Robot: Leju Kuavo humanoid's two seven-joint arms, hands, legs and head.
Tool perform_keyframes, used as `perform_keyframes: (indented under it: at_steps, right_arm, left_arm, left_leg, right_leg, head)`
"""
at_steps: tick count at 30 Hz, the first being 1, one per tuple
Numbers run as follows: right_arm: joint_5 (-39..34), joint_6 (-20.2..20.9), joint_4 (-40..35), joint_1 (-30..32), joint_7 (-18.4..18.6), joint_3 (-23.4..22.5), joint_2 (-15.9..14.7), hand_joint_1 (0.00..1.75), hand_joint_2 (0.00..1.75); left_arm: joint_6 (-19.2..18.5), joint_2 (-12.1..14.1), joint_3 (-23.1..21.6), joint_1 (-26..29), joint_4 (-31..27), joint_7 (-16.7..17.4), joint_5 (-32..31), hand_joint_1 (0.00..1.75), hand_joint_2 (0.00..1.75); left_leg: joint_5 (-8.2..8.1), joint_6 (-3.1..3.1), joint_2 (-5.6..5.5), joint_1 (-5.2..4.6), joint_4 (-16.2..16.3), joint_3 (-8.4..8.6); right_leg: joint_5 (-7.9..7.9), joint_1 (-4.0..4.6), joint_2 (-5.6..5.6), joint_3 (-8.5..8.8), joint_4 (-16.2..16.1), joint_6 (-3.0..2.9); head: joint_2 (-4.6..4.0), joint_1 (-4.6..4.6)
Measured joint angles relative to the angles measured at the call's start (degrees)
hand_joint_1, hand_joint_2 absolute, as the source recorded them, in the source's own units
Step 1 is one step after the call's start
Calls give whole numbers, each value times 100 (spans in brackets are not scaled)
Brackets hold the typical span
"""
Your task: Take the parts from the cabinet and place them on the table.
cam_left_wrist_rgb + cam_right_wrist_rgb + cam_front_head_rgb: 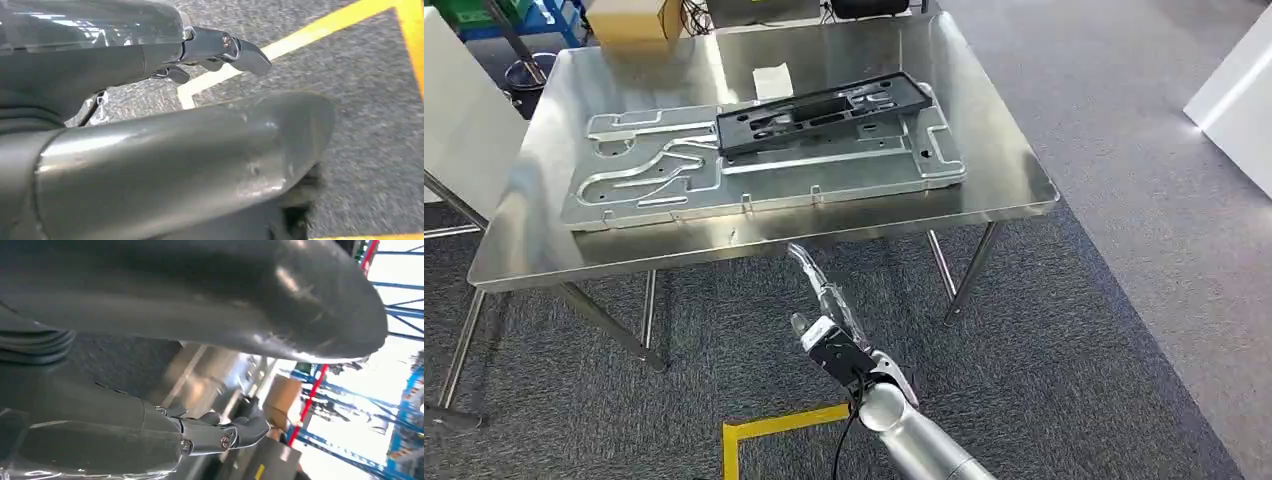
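Observation:
A large silver machined plate (674,175) lies flat on the steel table (994,195). A black rectangular frame (824,108) rests on the plate's far right part. My right hand (827,318) hovers over the carpet just in front of the table's near edge, fingers stretched toward the table and holding nothing. The right wrist view shows the same right hand (210,432) with straight fingers (245,430) and an empty palm, the table behind it. My left hand (175,150) hangs over the floor, its fingers (235,50) extended and empty.
A white sheet (772,80) lies on the table behind the black frame. A cardboard box (629,18) stands beyond the far edge. White panels stand at the left (454,110) and far right (1239,90). Yellow floor tape (769,428) marks the carpet near my feet.

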Motion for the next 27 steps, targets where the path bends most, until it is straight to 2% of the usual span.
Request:
perform_keyframes:
  at_steps: [1,2,3,4,5,6,7,8,9,10,11,12,13,14,15,16,17,18,20,21,22,23,24,25,26,27]
  right_arm:
    - [-22,-15,15,35,-26,0,15,0,0]
    - [-39,-30,35,96,-48,0,30,0,0]
    - [-50,-37,55,145,-83,0,33,0,0]
    - [-68,-50,94,198,-129,0,40,0,0]
    - [-103,-87,183,268,-209,-11,35,0,0]
    - [-138,-140,320,343,-321,-54,31,0,0]
    - [-158,-177,469,455,-444,-124,26,0,0]
    - [-162,-216,582,553,-588,-190,13,0,0]
    - [-162,-229,696,603,-676,-249,0,0,0]
    - [-162,-229,796,643,-711,-286,-9,0,0]
    - [-162,-227,875,675,-717,-315,-13,0,0]
    - [-164,-221,940,701,-719,-341,-15,0,0]
    - [-164,-221,999,711,-721,-359,-13,0,0]
    - [-164,-221,1038,711,-719,-371,-13,0,0]
    - [-166,-223,1060,714,-723,-415,-11,0,0]
    - [-188,-232,1075,732,-771,-478,-4,0,0]
    - [-212,-267,1108,762,-870,-558,-2,0,0]
    - [-230,-361,1244,828,-1039,-689,-2,0,0]
    - [-414,-363,1561,992,-1137,-978,-8,0,0]
    - [-530,-367,1778,1080,-1141,-1166,-9,0,0]
    - [-638,-365,1968,1151,-1143,-1328,-11,0,0]
    - [-719,-365,2176,1201,-1145,-1507,-13,0,0]
    - [-761,-387,2355,1231,-1145,-1634,-13,0,0]
    - [-805,-398,2549,1244,-1145,-1751,-13,0,0]
    - [-848,-376,2729,1262,-1145,-1858,-15,0,0]
    - [-936,-286,2910,1288,-1145,-1994,-24,0,0]
  left_arm:
    - [2,0,0,-5,0,-4,7,0,0]
    - [17,2,0,-4,0,-11,17,0,0]
    - [20,2,2,17,0,-26,26,0,0]
    - [33,2,2,25,0,-33,44,0,0]
    - [93,-6,6,51,0,-37,78,0,0]
    - [200,-19,15,46,0,-37,102,0,0]
    - [315,-33,26,51,0,-35,129,0,0]
    - [381,-57,37,64,0,-33,142,0,0]
    - [400,-70,42,83,0,-33,142,0,0]
    - [413,-77,46,100,0,-33,142,0,0]
    - [413,-85,50,112,0,-31,142,0,0]
    - [413,-87,57,114,0,-28,142,0,0]
    - [413,-90,66,115,0,-28,142,0,0]
    - [413,-98,79,115,0,-28,157,0,0]
    - [413,-111,96,112,0,-28,201,0,0]
    - [422,-127,116,113,0,-37,214,0,0]
    - [437,-136,140,111,0,-46,245,0,0]
    - [446,-136,164,112,0,-44,254,0,0]
    - [372,-129,190,138,0,-33,254,0,0]
    - [337,-103,210,140,0,-31,254,0,0]
    - [304,-85,236,148,0,-31,254,0,0]
    - [282,-74,258,169,0,-28,254,0,0]
    - [284,-57,278,183,0,-28,256,0,0]
    - [289,-46,291,184,0,-31,258,0,0]
    - [291,-37,299,183,0,-33,262,0,0]
    - [300,-28,315,183,0,-37,278,0,0]
  left_leg:
    - [-300,12,-4,-45,-535,346]
    - [-326,135,-23,-66,-552,352]
    - [-322,152,-26,-69,-607,313]
    - [-289,206,-25,-84,-569,296]
    - [-217,284,-15,-74,-609,255]
    - [-139,342,29,-49,-625,204]
    - [-61,401,25,-50,-632,116]
    - [23,429,23,-51,-630,29]
    - [101,432,24,-60,-620,-65]
    - [168,428,26,-66,-615,-161]
    - [232,420,31,-70,-606,-259]
    - [291,411,43,-72,-599,-351]
    - [360,398,46,-73,-591,-446]
    - [425,382,45,-79,-590,-526]
    - [482,366,42,-79,-586,-569]
    - [525,339,35,-93,-582,-596]
    - [572,301,26,-103,-579,-611]
    - [646,262,34,-91,-612,-607]
    - [770,180,23,-83,-680,-617]
    - [682,165,23,-58,-626,-651]
    - [387,155,21,-65,-486,-731]
    - [-80,143,19,-51,-108,-850]
    - [-425,126,18,-46,291,-917]
    - [-644,106,17,-46,696,-972]
    - [-662,91,18,-45,1015,-975]
    - [-475,81,18,-45,1123,-883]
  right_leg:
    - [23,18,11,-82,59,37]
    - [66,16,3,-67,66,79]
    - [100,13,-3,-52,78,108]
    - [166,7,-3,-50,50,148]
    - [215,6,8,-71,31,190]
    - [94,-23,40,-114,91,218]
    - [-295,-27,52,-205,309,247]
    - [-715,-37,66,-320,712,281]
    - [-1002,-43,77,-431,1140,307]
    - [-1153,-47,77,-513,1531,326]
    - [-1126,-50,77,-520,1772,335]
    - [-980,-50,77,-419,1785,333]
    - [-760,-50,77,-181,1566,316]
    - [-606,-47,80,160,1155,281]
    - [-612,-41,89,564,651,235]
    - [-770,-9,98,999,157,182]
    - [-902,13,89,1191,-220,143]
    - [-871,33,89,1141,-219,138]
    - [-756,49,83,1092,-260,65]
    - [-658,-6,37,1048,-304,22]
    - [-594,3,28,966,-309,-37]
    - [-511,8,28,866,-302,-82]
    - [-443,15,30,776,-300,-80]
    - [-372,24,28,682,-293,-77]
    - [-300,26,17,573,-273,-68]
    - [-234,25,5,449,-242,-52]
  head:
    - [0,-9]
    - [0,11]
    - [-2,23]
    - [0,-24]
    - [0,-17]
    - [0,-48]
    - [0,-8]
    - [0,20]
    - [-2,29]
    - [0,26]
    - [-2,29]
    - [0,29]
    - [0,33]
    - [0,33]
    - [0,29]
    - [0,33]
    - [0,20]
    - [0,22]
    - [0,35]
    - [0,42]
    - [0,35]
    - [0,-15]
    - [-2,-4]
    - [0,-13]
    - [0,-6]
    - [0,-6]
